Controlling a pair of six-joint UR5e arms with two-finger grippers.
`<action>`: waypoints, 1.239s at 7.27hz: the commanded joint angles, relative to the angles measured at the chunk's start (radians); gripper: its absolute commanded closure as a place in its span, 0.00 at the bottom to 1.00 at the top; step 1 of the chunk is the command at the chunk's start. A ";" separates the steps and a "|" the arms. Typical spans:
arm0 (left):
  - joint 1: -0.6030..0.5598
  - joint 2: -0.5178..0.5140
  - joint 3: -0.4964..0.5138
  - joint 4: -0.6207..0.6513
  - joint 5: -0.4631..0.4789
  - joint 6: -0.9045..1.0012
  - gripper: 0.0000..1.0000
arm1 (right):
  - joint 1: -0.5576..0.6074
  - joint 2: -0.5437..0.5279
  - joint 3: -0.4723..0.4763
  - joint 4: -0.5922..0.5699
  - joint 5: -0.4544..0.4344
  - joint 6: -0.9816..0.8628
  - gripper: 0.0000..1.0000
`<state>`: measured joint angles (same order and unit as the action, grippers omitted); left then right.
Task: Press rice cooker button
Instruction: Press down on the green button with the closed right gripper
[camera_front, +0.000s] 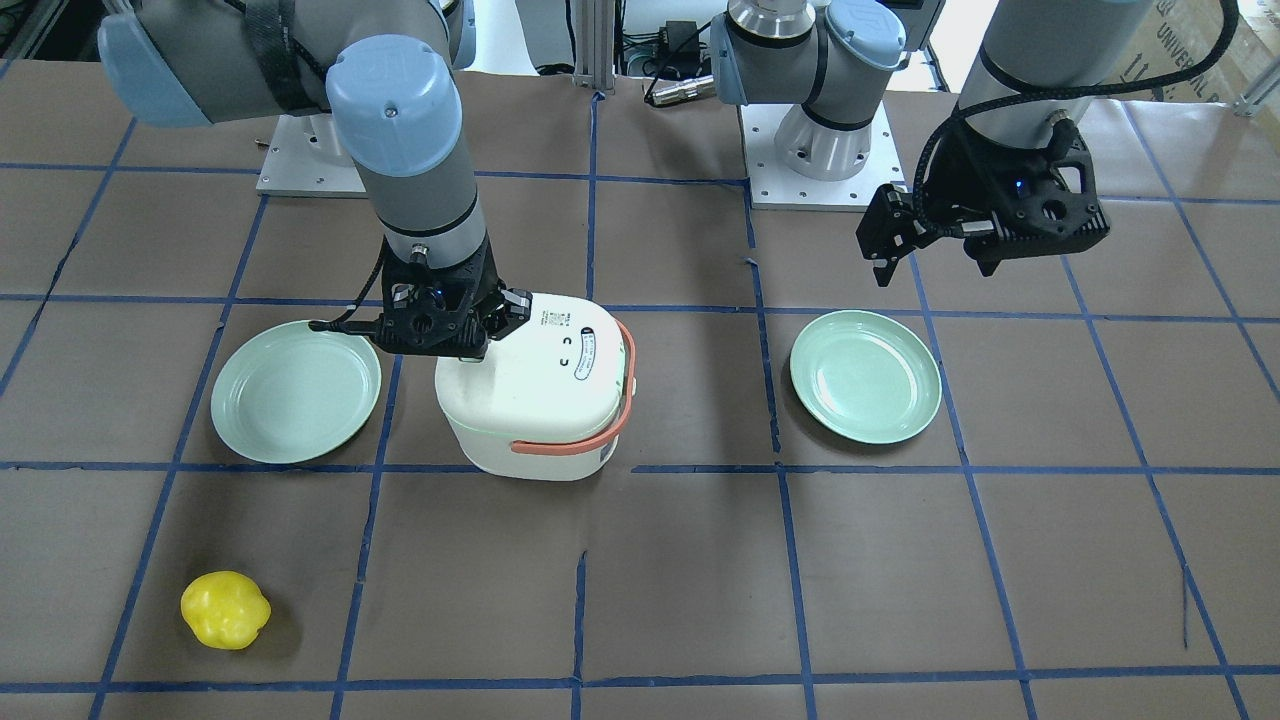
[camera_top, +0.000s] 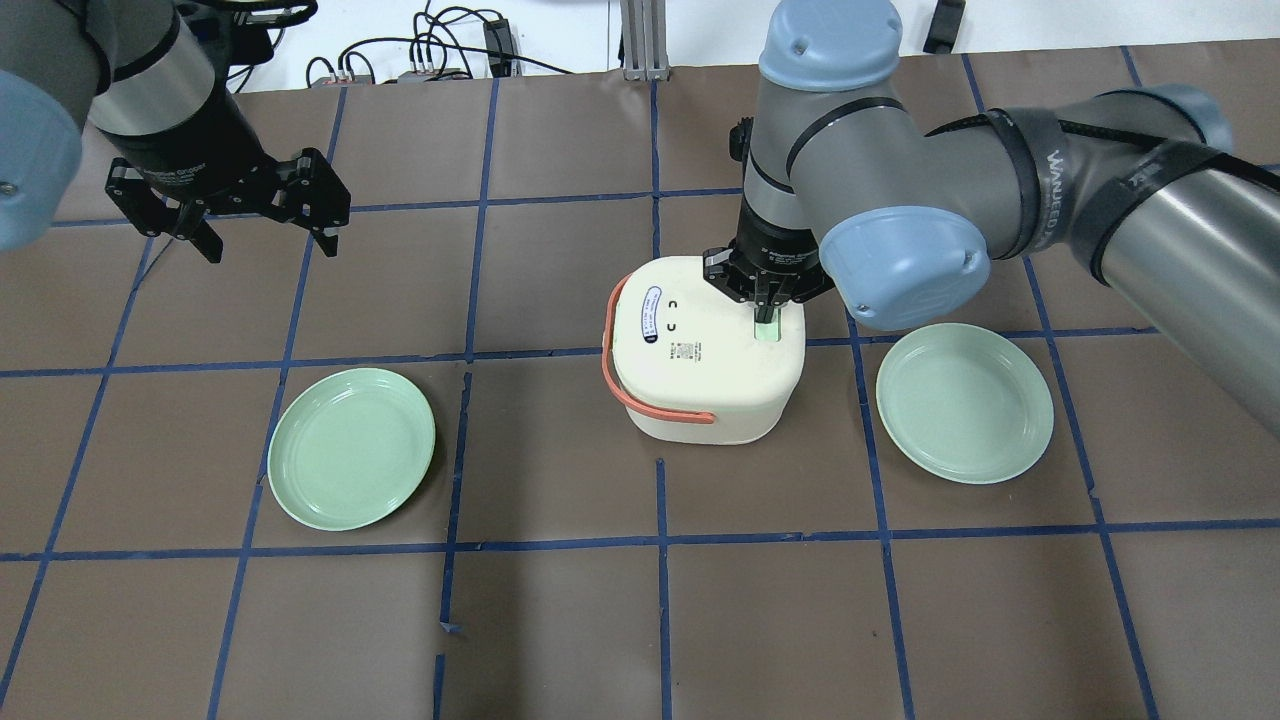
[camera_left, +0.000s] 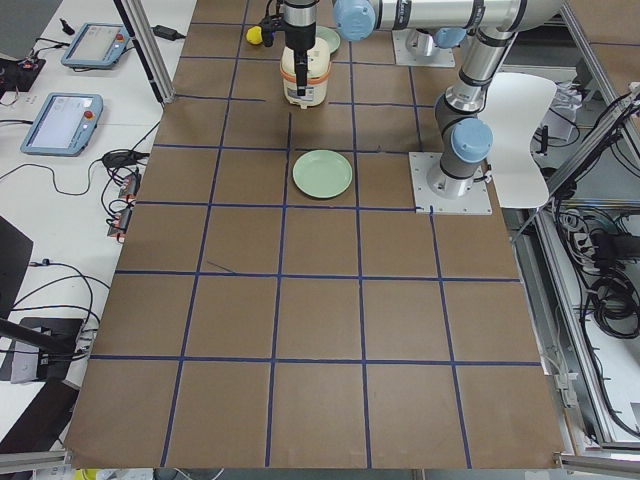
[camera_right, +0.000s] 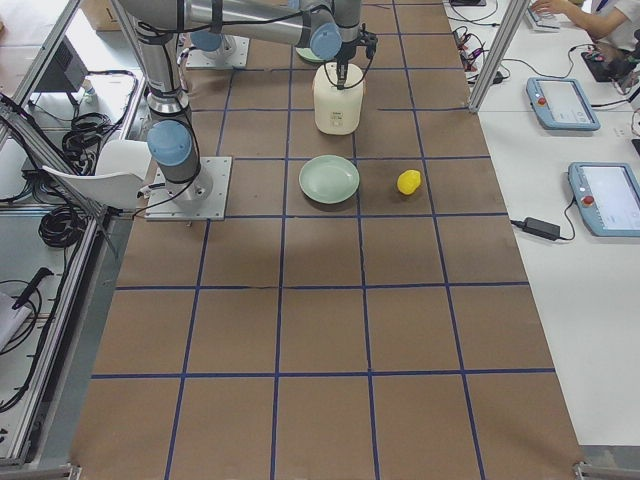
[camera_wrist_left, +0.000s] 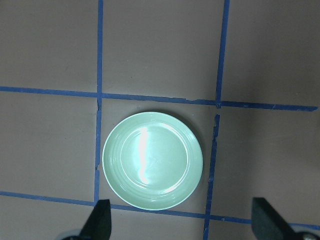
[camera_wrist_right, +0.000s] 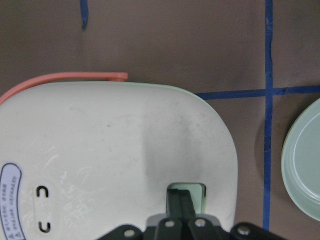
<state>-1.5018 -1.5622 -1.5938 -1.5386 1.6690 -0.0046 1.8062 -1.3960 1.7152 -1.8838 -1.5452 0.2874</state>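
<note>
Nearest the front camera, a yellow plastic bell pepper (camera_front: 225, 609) is lying toward the operators' edge, on the robot's right half. Around the tabletop's middle, a white rounded plastic rice cooker (camera_top: 705, 350) is standing between one pale green round plate (camera_top: 352, 462) and a second plate (camera_top: 964, 402). The right gripper (camera_top: 765, 318), jaws pressed together, is setting its tips on the pale green rectangular lid button (camera_wrist_right: 199, 195). The left gripper (camera_top: 272, 245) is hanging, jaws spread, toward the left edge. The shell is looking stiff, smooth and light, so a straight-down push on the button is suiting it better than a grip.
</note>
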 joint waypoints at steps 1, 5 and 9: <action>0.000 -0.001 0.000 0.000 0.000 0.000 0.00 | -0.001 0.000 0.004 0.000 -0.001 -0.001 0.96; 0.000 0.001 0.000 0.000 0.000 0.000 0.00 | 0.001 -0.015 -0.032 0.009 0.008 0.004 0.88; 0.000 -0.001 0.000 0.000 0.000 0.000 0.00 | -0.053 0.021 -0.322 0.292 0.004 -0.045 0.73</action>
<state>-1.5018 -1.5630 -1.5938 -1.5386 1.6690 -0.0046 1.7825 -1.3912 1.4898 -1.6938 -1.5397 0.2717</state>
